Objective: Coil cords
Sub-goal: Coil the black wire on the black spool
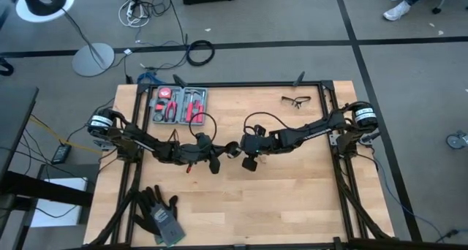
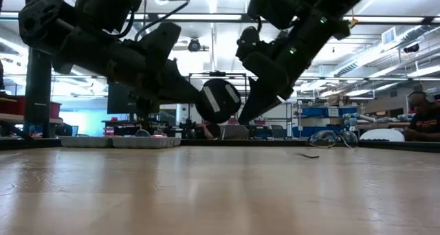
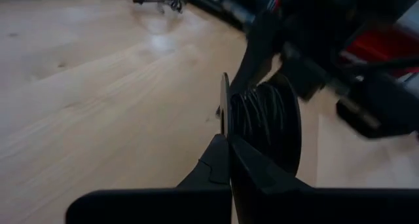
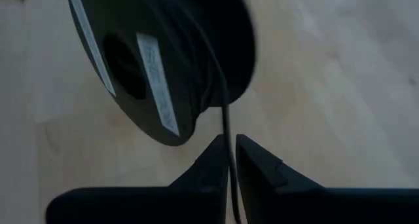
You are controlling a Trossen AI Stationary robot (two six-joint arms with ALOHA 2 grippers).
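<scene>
1. High view – both arms meet at desk (image 1: 292,199) centre; the left end effector (image 1: 219,156) and right end effector (image 1: 245,153) flank the spool (image 1: 232,150), held aloft.
2. Low view – the spool (image 2: 220,99) hangs clear above the desk; likely light and rigid.
3. Left wrist view – the fingers (image 3: 226,162) are clamped on the spool's flange, the sensible hold.
4. Right wrist view – the fingers (image 4: 216,160) pinch the cord (image 4: 226,129) at 6 o'clock of the spool; thin, limp, probably slippery – keep tension.
</scene>
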